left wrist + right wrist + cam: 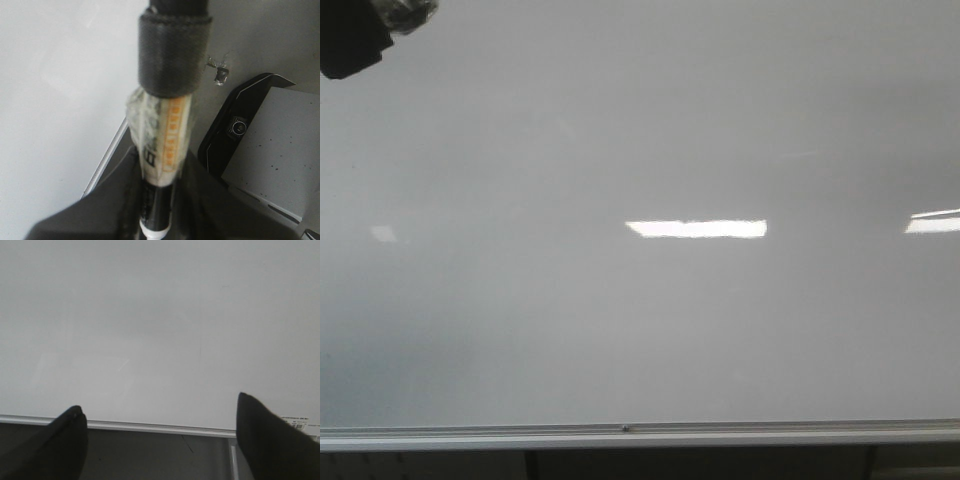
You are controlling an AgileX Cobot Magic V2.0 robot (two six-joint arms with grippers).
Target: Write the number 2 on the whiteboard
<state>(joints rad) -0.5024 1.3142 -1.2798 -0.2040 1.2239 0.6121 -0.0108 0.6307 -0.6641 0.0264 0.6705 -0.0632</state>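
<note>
Whiteboard: glossy, fills the front view, silver rail along its lower edge; no written digit visible. Right gripper: jaws spread wide, nothing between, facing the board. Left gripper: clamped around taped marker.

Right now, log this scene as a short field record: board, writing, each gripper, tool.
board: whiteboard fills the front view, silver rail along its bottom
writing: no digit visible
left gripper: shut on marker
right gripper: open, holding nothing, facing the board
reflections: bright light patches on the board
</note>
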